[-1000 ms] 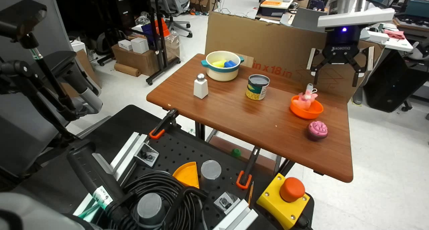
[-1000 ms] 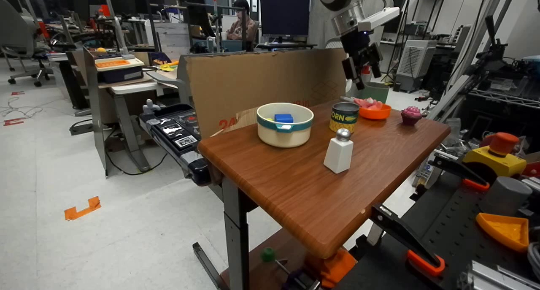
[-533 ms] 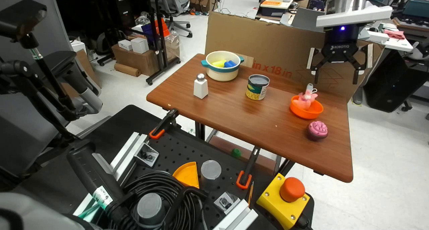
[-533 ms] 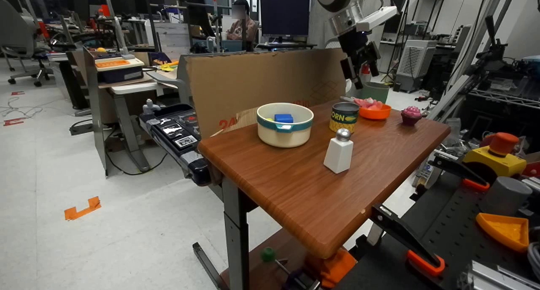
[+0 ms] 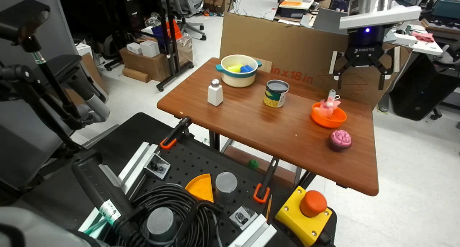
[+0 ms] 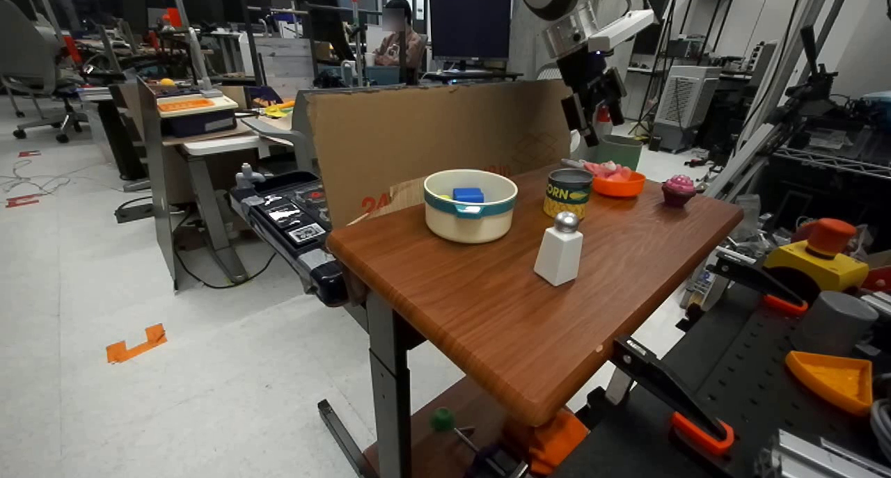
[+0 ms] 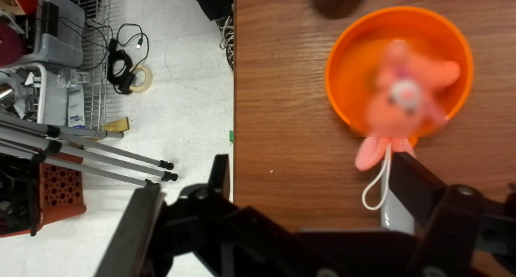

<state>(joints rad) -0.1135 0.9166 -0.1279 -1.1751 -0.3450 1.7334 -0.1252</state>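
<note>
- Compared with one second earlier, the black two-fingered gripper (image 5: 360,85) is seen at about the same height in an exterior view; the things on the brown wood-grain table (image 5: 251,121) are left unmoved.
- Its fingers (image 7: 419,188) are spread wide, released, and held above the pink soft-looking toy with long ears (image 7: 391,117).
- The toy is set in the round orange bowl (image 5: 329,123), its ears hung past the rim; it is partly blurred in the wrist view.
- "ROBOTIQ" can be read on the gripper, "in x 18 in" on the brown cardboard sheet (image 5: 284,42), and "ORN" on the yellow-and-green metal can (image 6: 568,194).
- In the wrist view, a white cord loop (image 7: 364,197) and a smooth grey handle (image 7: 395,218) are seen close up, the handle partly covered by the gripper.
- Inside the round cream pot with a teal band (image 5: 239,81), a bright yellow item (image 5: 234,68) and a blue block (image 6: 468,195) are shown; the yellow one is mostly hidden in an exterior view.
- A cream-coloured tape roll (image 7: 147,78) is shown on the floor (image 7: 189,107) in the wrist view alone.
</note>
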